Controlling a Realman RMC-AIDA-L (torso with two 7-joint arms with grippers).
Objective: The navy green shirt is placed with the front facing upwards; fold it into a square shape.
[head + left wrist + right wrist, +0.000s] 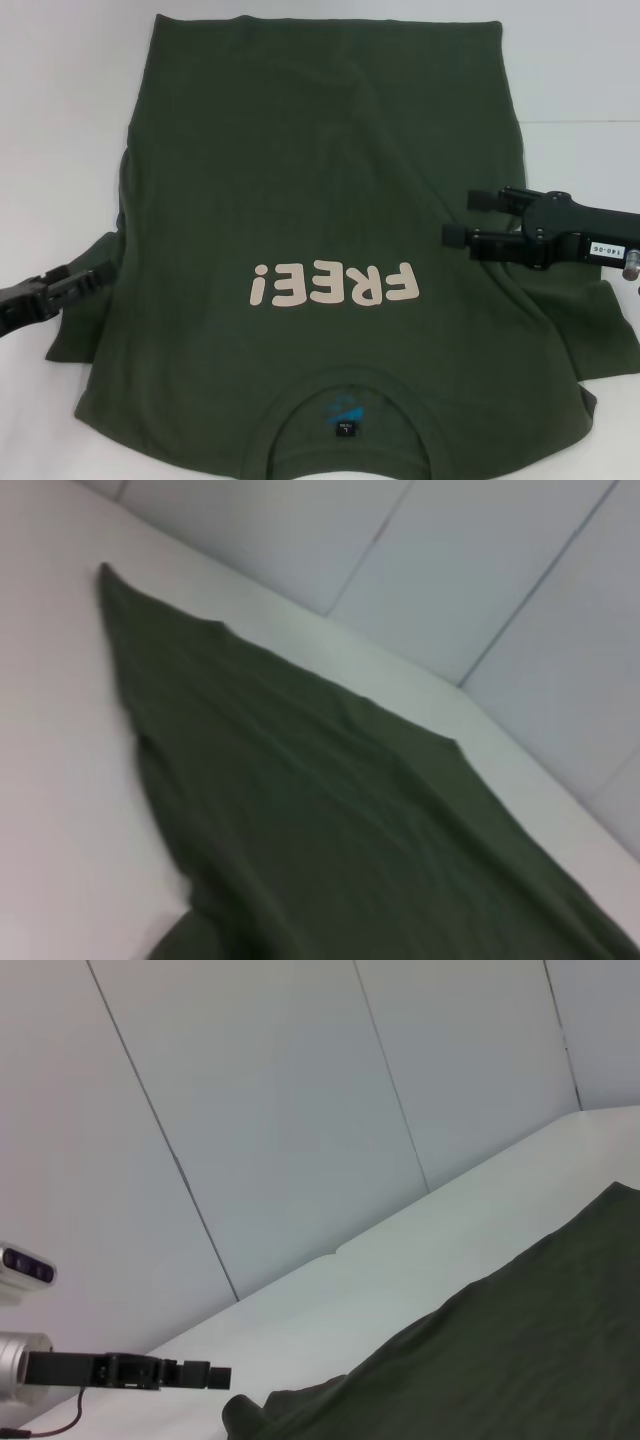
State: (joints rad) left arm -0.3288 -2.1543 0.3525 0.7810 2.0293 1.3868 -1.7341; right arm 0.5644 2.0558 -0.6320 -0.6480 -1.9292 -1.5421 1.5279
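Step in hand looks like the side fold: right gripper, jaws spread, hovers over the shirt's right edge mid-frame; left gripper, fingers apart, sits at the left sleeve; best to pinch both at matching heights. The navy green shirt lies flat on the white table, filling the frame centre, collar at the bottom, cream "FREE!" lettering face-up.

One shirt lies on one white table, its collar at the near edge. It carries one printed word, "FREE!", and one small neck label inside the collar. Two grippers are in sight: the left gripper at the shirt's left edge and the right gripper over its right side
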